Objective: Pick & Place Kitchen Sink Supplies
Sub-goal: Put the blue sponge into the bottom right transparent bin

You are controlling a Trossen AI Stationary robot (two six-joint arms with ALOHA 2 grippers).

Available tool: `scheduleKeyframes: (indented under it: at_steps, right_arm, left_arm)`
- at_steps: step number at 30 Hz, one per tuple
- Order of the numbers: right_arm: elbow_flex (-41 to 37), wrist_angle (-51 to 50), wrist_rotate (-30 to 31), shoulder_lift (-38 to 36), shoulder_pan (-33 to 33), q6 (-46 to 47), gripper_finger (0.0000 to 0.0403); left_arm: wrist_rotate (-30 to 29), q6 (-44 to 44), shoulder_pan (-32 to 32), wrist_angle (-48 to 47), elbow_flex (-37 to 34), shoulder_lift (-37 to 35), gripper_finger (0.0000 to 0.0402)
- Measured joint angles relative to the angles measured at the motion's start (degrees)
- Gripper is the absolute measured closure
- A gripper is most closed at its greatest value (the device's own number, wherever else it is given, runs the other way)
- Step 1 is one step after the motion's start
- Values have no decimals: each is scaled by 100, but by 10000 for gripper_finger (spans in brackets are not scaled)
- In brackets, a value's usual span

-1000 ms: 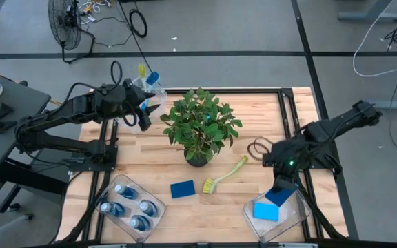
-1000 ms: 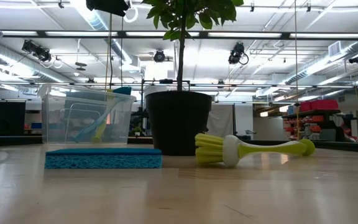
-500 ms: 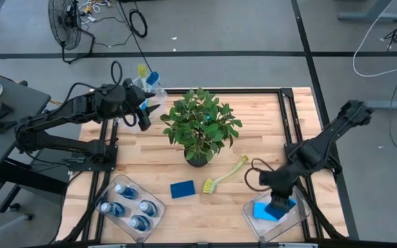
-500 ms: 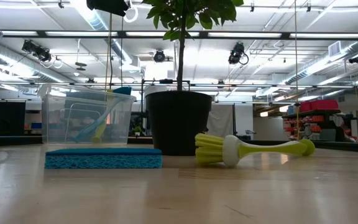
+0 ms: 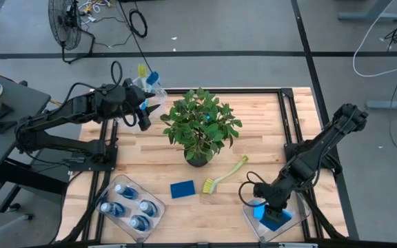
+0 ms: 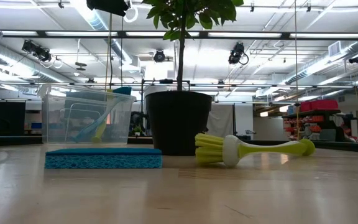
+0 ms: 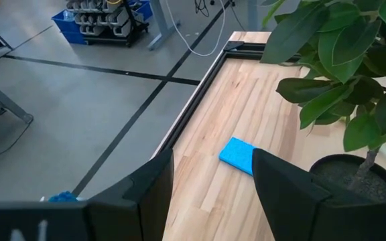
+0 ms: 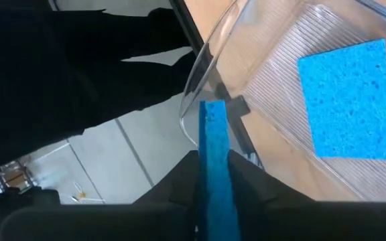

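Note:
My right gripper [image 5: 268, 209] hangs over the clear bin [image 5: 298, 222] at the table's near right corner, shut on a blue sponge [image 8: 212, 144] seen edge-on. A second blue sponge [image 8: 346, 100] lies flat on the bin's floor. A third blue sponge [image 5: 182, 189] [image 6: 103, 157] lies flat on the table beside a yellow-green dish brush [image 5: 223, 175] [image 6: 253, 149] lying on its side. Blue bottles [image 5: 127, 204] stand in a near-left bin. My left gripper [image 5: 147, 110] waits open at the far left, beside a bin holding brushes [image 6: 89, 118]. My right gripper pinches the blue sponge by one end [image 8: 213, 191], a finger [image 8: 178, 182] on each broad face. The sponge stands on edge between the fingers and sticks out beyond their tips, lifted clear above the bin's rim [image 8: 203, 63] and floor.
A leafy potted plant [image 5: 200, 127] stands mid-table, its dark pot [image 6: 179, 121] just behind the loose sponge and brush. The far-left bin [image 5: 150, 86] sits at the table's corner. Bare wood lies between the near-left and near-right bins.
My right gripper has carried the sponge toward the table's near edge and a little left, coming down over the near-right bin. The arm has stretched out along the right side. The sponge has stayed pinched throughout.

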Motion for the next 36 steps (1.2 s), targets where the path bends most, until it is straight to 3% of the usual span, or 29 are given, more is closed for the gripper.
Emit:
scheduleKeyframes:
  at_steps: [11, 17, 24, 36]
  right_arm:
    - [0, 16, 153, 13, -2, -117, 225]
    - [0, 16, 173, 13, -4, -380, 187]
    - [0, -57, 430, -207, -8, -643, 176]
    - [2, -1214, 2208, -1304, -469, -803, 188]
  left_arm:
    - [-2, -4, 0, 1, 0, 1, 195]
    - [-2, -20, 1, 2, 0, 1, 195]
    - [-2, -17, 0, 2, 0, 2, 195]
    - [41, -63, 36, 271, -8, 80, 195]
